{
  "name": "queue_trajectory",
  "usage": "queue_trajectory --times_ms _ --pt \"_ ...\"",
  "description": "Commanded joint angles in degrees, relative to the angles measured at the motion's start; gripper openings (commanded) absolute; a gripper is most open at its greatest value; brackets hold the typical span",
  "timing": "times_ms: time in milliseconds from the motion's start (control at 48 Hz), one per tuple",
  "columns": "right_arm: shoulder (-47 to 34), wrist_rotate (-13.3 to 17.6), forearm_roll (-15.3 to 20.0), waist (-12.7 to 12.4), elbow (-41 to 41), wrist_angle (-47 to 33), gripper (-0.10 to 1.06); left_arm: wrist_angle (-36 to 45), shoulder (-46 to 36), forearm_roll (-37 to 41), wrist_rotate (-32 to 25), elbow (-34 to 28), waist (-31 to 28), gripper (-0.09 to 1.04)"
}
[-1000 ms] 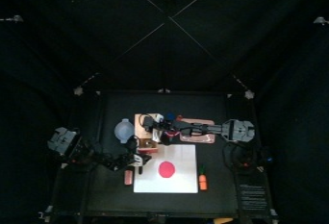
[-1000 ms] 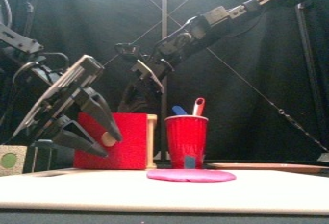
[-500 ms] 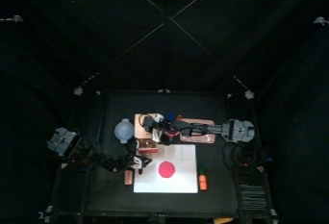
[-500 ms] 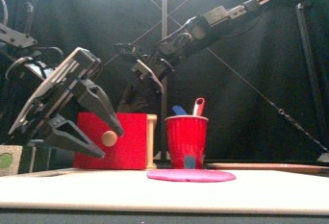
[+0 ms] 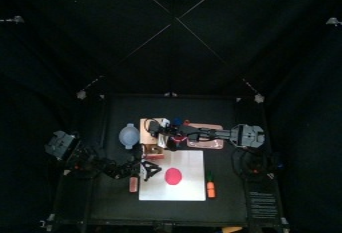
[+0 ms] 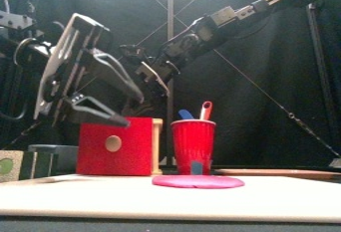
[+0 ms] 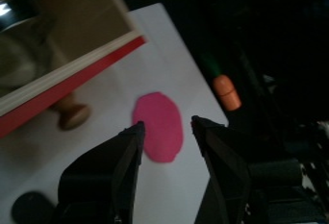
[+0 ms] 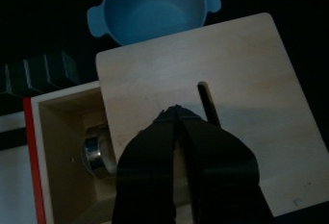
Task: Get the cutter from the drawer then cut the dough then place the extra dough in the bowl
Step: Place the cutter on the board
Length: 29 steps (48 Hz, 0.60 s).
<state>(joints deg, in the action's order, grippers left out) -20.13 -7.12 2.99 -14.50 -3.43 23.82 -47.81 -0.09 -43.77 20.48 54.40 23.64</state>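
No writing, label, brand, number or sign can be read in any view. The red cup (image 6: 193, 141), the red drawer front (image 6: 134, 158), the white board (image 5: 195, 166) and the blue-grey bowl (image 8: 152, 12) show no legible marks.

Counting: one white rectangular cutting board (image 5: 191, 163), one flat pink dough disc (image 5: 173, 176), one pale wooden box with a red drawer front (image 6: 118, 148), one round metal cutter (image 8: 96, 149), one blue-grey two-handled bowl (image 5: 127, 135). One red plastic cup (image 6: 193, 144) is holding one blue toy knife (image 6: 185, 115) and one red toy knife (image 6: 205, 110). One small orange toy food (image 5: 210, 189) is lying at the board's right edge.
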Motion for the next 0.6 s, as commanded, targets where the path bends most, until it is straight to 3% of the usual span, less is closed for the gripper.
queue_trajectory --times_ms 21,250,604 --pt "-0.35 0.09 -0.09 0.62 0.44 1.32 0.03 -3.78 -2.90 8.09 -2.11 -0.44 0.00 0.80" --pt "0.62 0.09 -0.18 2.37 2.11 3.52 0.03 -10.46 -7.21 17.84 -8.53 1.67 -0.79 0.80" --pt "5.45 2.72 -0.18 3.16 1.85 3.69 0.03 -11.87 -12.30 15.29 -21.09 8.61 -4.83 0.79"
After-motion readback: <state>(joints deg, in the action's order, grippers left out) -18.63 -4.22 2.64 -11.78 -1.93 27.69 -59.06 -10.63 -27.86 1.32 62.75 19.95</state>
